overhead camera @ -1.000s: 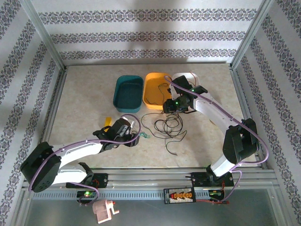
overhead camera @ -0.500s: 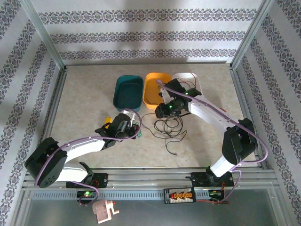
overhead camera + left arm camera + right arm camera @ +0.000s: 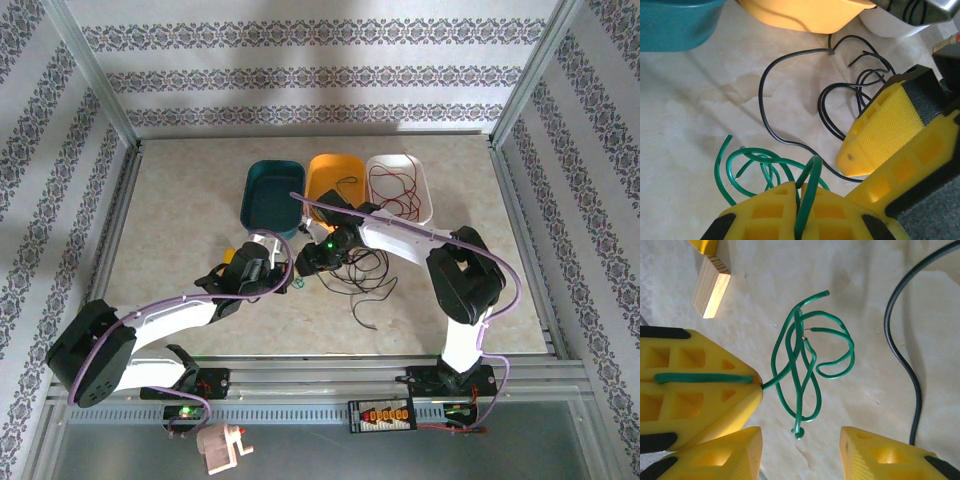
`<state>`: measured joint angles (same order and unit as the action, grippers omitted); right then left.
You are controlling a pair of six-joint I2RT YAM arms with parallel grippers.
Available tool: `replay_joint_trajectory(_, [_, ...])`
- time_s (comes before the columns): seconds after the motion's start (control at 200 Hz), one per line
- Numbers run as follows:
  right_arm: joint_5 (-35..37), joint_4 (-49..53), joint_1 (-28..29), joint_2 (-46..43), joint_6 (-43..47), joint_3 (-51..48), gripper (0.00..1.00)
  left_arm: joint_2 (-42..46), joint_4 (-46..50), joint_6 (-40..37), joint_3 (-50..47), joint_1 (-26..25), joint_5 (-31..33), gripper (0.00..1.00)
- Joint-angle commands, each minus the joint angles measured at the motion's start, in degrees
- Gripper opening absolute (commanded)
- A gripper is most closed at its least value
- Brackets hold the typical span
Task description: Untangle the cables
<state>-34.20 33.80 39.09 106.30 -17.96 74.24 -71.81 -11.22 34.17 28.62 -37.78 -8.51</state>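
Step in hand: untangling the green cable [image 3: 799, 365] beside the black cables [image 3: 362, 268], both near the orange tray [image 3: 322, 190]. The left tool [image 3: 801, 192] pinches the green cable. The right tool [image 3: 801, 442], half-open and empty, probably needs to grip a loop next.

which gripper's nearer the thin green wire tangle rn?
Left. The left gripper is shut on a strand of the thin green wire. The right gripper is open right beside it, its fingers on either side of the tangle's loose end, gripping nothing.
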Motion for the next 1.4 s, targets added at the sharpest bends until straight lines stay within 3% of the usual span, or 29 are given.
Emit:
replay_joint_trajectory(0.0, [-2.3, -3.5, -0.8, 1.9, -0.9, 0.2, 0.43, 2.6, -4.5, 1.3, 0.4, 0.3, -1.6, 0.00])
replay_joint_trajectory(0.32, [-11.1, -9.7, -4.0, 4.1, -3.3, -2.1, 0.35, 4.3, -7.0, 3.6, -0.9, 0.8, -1.8, 0.00])
replay_joint_trajectory(0.43, [-9.4, -10.3, -4.5, 3.3, -3.6, -2.6, 0.10, 4.5, -7.1, 3.9, -1.0, 0.9, -1.2, 0.00])
replay_joint_trajectory(0.555, [-5.4, -10.6, -6.7, 0.4, -5.3, -5.0, 0.01, 5.6, -2.3, 4.3, -0.6, 1.3, 3.9, 0.00])
replay_joint_trajectory(0.77, [0.6, -10.3, -15.1, -7.2, -8.6, -12.3, 0.00, 11.4, -0.2, 9.1, -5.4, 4.9, 10.1, 0.00])
replay_joint_trajectory(1.095, [-2.1, -12.7, -22.7, -19.3, -10.2, -18.5, 0.00, 20.1, 0.7, 9.2, -8.0, 8.0, 9.0, 0.00])
replay_joint_trajectory(1.394, [-2.4, -22.0, -34.3, -33.6, -20.0, -22.3, 0.00, 25.3, 0.1, 8.0, -8.6, 9.9, 6.8, 0.00])
